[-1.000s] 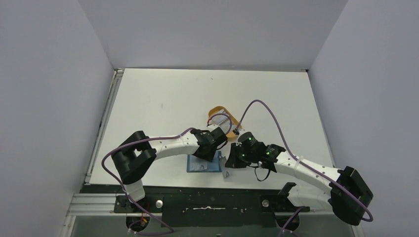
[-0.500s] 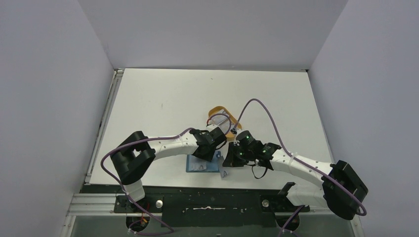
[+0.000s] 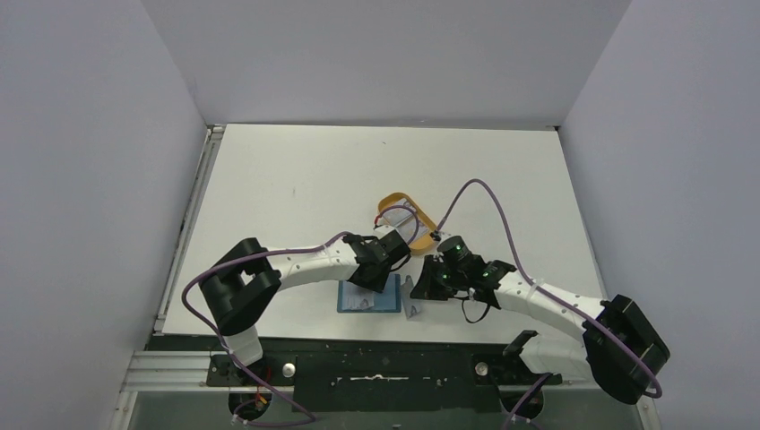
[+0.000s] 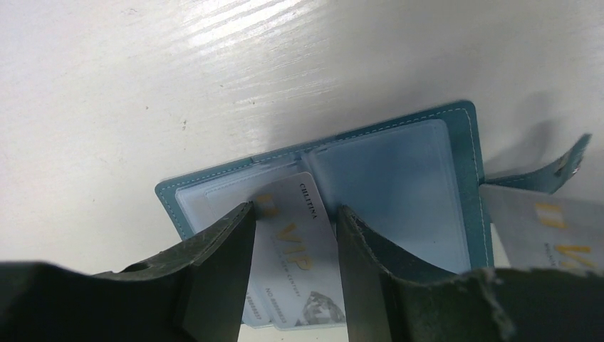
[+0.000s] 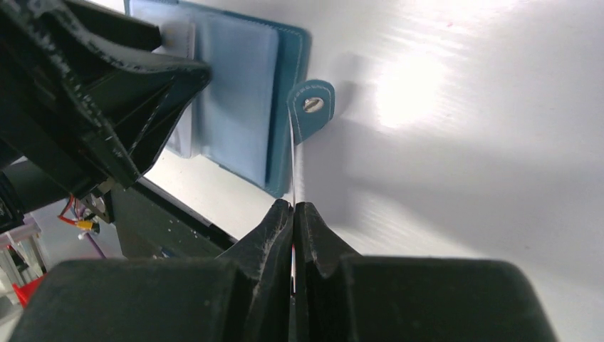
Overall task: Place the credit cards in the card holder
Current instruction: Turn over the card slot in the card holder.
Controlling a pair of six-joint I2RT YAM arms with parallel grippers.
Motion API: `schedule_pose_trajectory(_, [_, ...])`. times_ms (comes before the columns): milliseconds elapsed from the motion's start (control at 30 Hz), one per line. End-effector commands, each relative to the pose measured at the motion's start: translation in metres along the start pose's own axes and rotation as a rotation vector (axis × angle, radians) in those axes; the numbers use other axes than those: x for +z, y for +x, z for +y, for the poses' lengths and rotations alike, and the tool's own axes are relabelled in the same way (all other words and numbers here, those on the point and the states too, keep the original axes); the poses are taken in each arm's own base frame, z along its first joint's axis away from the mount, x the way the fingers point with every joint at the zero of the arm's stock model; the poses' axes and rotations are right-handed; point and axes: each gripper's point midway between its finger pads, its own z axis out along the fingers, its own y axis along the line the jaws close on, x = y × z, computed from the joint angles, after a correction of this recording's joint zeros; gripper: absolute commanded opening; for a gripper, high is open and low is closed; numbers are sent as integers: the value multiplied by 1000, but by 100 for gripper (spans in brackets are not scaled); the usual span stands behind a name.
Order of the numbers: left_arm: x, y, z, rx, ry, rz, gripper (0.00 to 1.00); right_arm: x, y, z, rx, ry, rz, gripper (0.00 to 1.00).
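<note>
The card holder lies open and flat near the table's front edge, its snap tab sticking up on the right. A silver credit card with gold VIP print lies tilted on its left clear pocket, one end past the holder's edge. My left gripper is open, its fingers standing either side of that card; I cannot tell whether they touch it. My right gripper is shut on a second credit card, seen edge-on at the tab's left edge. That card also shows from the left wrist.
An orange-tan oval tray sits behind the two wrists, with purple cables looping over it. The table's dark front edge runs close beside the card holder. Both arms crowd the holder from left and right.
The right wrist shifted slightly, first toward the card holder and then back right, keeping its card. The left arm has stayed over the holder.
</note>
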Motion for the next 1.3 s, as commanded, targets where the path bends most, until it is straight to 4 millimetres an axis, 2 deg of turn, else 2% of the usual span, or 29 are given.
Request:
schedule_pose_trajectory(0, [3,11,7,-4,-2,31,41,-5,-11,-2,10,-7,-49,0])
schedule_pose_trajectory(167, [4,11,5,-7,3,34,40,-5,-15,6,9,-45,-63,0])
schedule_pose_trajectory(333, [5,12,6,-9,2,38,38,-15,-26,21,-5,-105,-123,0])
schedule_pose_trajectory(567, [6,13,6,-11,3,43,35,-14,-24,33,-16,-164,-99,0])
schedule_pose_trajectory(933, [6,12,7,-14,3,44,34,0,-13,20,18,-122,-48,0])
schedule_pose_trajectory(1267, [5,12,7,-19,7,43,33,4,-12,21,19,-130,-37,0])
